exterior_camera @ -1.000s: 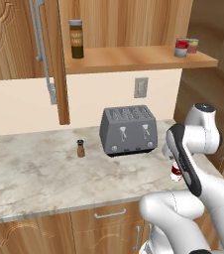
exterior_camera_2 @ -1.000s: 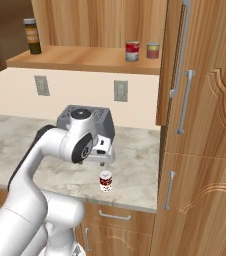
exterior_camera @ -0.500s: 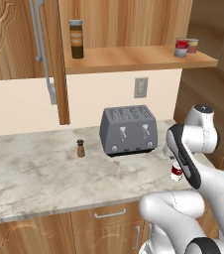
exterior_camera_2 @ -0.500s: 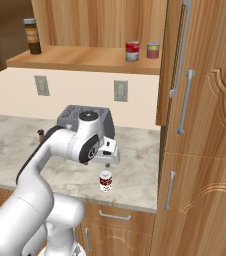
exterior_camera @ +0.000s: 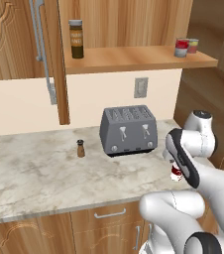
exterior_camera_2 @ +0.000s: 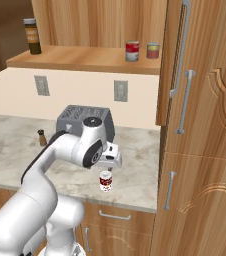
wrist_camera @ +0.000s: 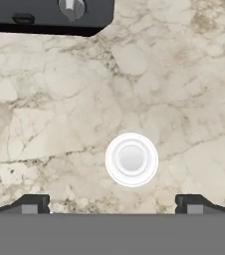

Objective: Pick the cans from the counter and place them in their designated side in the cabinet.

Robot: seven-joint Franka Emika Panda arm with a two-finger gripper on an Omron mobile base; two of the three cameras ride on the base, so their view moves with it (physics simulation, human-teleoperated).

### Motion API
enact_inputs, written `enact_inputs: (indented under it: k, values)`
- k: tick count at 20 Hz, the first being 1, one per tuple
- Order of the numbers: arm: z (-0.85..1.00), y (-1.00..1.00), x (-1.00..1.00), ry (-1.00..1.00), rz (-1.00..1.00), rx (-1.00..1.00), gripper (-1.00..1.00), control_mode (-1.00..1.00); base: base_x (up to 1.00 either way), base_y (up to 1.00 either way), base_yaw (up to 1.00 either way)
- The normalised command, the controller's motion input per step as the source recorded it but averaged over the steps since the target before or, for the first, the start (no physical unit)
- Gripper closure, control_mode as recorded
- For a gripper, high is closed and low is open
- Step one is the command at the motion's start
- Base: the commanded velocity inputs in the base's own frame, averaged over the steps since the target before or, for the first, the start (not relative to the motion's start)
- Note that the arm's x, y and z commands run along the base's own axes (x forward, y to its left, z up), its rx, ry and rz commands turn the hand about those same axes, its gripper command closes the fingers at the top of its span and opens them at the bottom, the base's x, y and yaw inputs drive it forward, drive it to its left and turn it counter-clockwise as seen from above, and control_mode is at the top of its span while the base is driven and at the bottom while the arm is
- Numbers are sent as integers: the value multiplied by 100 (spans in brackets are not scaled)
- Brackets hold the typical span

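Marbled counter (wrist_camera: 45, 99), toaster (wrist_camera: 40, 15) beyond the pincer. Can (wrist_camera: 131, 159) stands upright directly below the gripper (wrist_camera: 112, 203), between the tips but nearer the right one, apart from them. Jaws spread wide, empty. Likely light, rigid, smooth-sided metal; best squeezed across the label wall at mid-height.

Beige marbled counter (exterior_camera: 34, 173): grey toaster (exterior_camera: 129, 130) at far side, small brown shaker (exterior_camera: 81, 148) left of it, red-and-white can (exterior_camera_2: 105, 180) upright near front edge, right.

Shelf (exterior_camera: 134, 58): dark jar (exterior_camera: 76, 38) left; two cans (exterior_camera: 186, 47) right.
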Motion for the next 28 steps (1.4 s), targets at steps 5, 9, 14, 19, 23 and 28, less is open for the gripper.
enact_inputs:
  k: [5,9,14,19,23,28]
  values:
    - [-23,-8,0,0,0,0,-100,-100,0,0,0]
    - [-22,-9,0,0,0,0,-100,-100,0,0,0]
    - [-23,-1,4,0,0,0,-100,-100,0,0,0]
    - [-18,-3,10,0,0,0,-100,-100,0,0,0]
    - [-17,-4,7,0,0,0,-100,-100,0,0,0]
    - [-14,0,14,0,0,0,-100,-100,0,0,0]
